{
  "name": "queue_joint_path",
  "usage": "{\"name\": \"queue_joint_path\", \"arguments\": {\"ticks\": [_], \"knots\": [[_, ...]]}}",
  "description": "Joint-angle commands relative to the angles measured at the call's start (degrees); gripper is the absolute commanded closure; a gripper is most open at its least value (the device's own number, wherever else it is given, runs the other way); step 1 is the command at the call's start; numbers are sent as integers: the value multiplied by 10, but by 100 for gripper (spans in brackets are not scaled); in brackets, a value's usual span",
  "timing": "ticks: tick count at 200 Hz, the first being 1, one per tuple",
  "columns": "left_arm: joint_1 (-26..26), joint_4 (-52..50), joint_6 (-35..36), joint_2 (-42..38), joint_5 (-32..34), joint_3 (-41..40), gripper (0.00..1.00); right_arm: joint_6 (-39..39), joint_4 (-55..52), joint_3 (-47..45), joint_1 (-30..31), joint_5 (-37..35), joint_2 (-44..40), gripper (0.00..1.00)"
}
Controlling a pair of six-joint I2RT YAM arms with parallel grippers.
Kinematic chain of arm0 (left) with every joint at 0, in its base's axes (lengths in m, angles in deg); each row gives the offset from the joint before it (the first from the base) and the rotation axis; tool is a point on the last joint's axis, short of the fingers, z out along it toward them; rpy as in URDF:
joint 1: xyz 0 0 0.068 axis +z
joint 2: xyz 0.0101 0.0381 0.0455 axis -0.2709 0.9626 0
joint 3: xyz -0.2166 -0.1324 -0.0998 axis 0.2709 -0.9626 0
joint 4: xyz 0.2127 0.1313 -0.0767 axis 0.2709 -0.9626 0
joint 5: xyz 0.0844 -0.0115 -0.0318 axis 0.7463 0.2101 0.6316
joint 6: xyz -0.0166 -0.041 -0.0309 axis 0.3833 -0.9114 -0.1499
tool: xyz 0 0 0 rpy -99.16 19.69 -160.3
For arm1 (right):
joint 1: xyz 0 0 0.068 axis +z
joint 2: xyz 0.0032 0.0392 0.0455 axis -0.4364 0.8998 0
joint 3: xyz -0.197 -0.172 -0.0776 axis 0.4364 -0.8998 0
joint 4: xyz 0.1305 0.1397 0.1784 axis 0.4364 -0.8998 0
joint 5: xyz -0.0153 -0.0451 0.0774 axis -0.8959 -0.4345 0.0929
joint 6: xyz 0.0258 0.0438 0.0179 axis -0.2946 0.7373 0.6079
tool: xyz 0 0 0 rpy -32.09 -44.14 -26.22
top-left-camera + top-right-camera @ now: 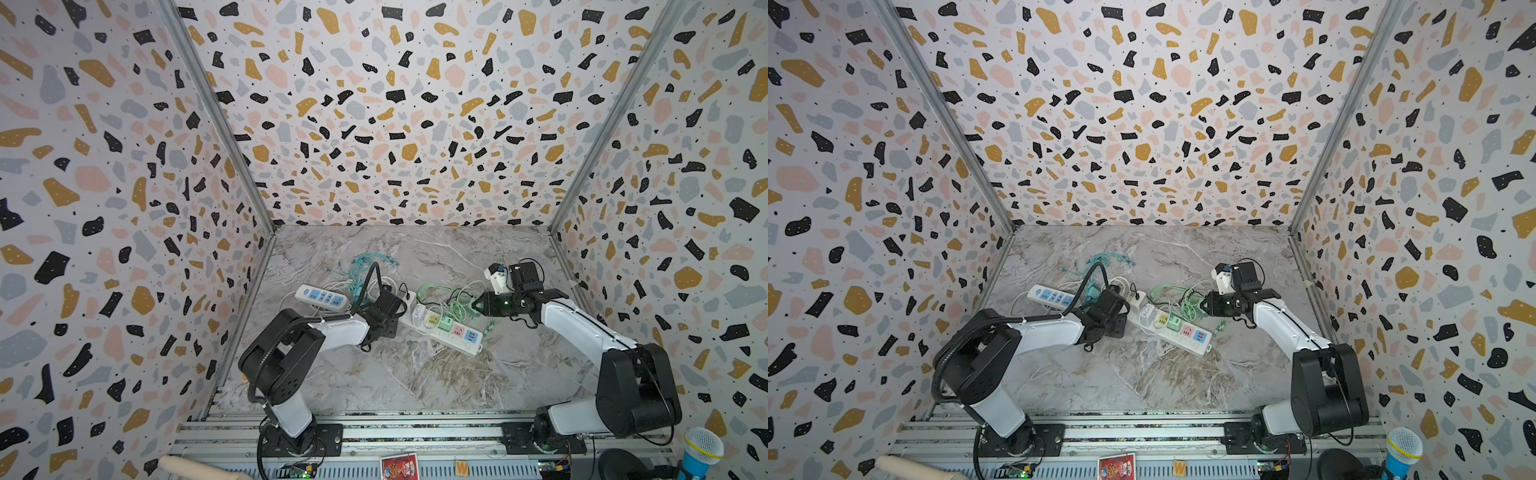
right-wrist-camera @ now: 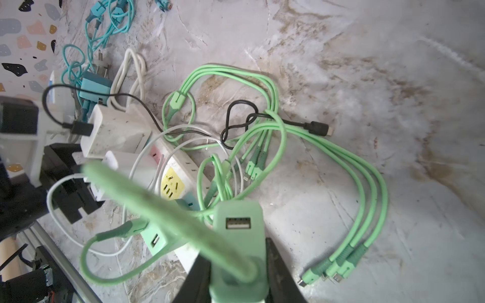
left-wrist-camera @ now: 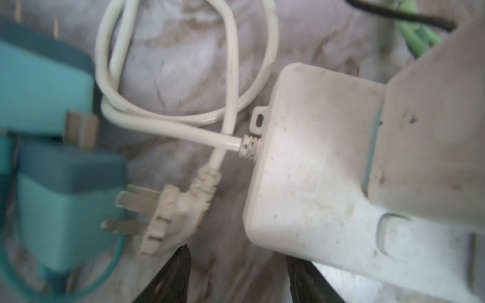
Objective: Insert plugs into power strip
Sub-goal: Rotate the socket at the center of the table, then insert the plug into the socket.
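The mint green plug [image 2: 237, 236] is pinched in the right hand [image 2: 237, 265], which is closed tight on it, USB port showing. It is near the tangle of green cables [image 2: 367, 183], on the back-edge side of the long power strip [image 1: 440, 338] at the middle of the worktop [image 1: 415, 382]. A white plug [image 1: 418, 314] sits in the strip's end nearer the left edge. Two teal plugs [image 3: 60, 210] lie loose beside the left hand [image 3: 237, 259], whose jaws stand apart, holding nothing.
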Motion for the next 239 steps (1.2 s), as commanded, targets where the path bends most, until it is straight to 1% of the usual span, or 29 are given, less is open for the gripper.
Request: {"name": "queue_joint_path", "arguments": {"ticks": [1,28,47,55,73,100,118,157,198,239], "knots": [[11,32,47,52,-11,68,42,-15,-5,-4,-4,1,-27,85],[11,27,64,104,-41,145,43,-12,-25,1,-7,-11,-38,84],[11,33,61,106,-62,158,42,-16,-50,-2,-6,-7,-46,85],[11,33,60,97,-62,154,39,-14,-54,-8,-1,-9,-53,85],[12,24,60,72,-55,142,30,-2,-53,-26,15,-13,-70,85],[14,9,48,20,-55,115,22,29,-59,-33,66,-34,-91,84],[15,0,41,-13,-51,97,21,61,-54,-38,100,-50,-105,85],[16,-14,38,-72,-39,51,19,124,2,-77,157,-80,-126,85],[20,-7,38,-111,-31,-2,19,143,42,-90,214,-107,-117,85],[34,-7,30,-144,-22,-28,18,149,63,-90,246,-138,-104,85]]}}
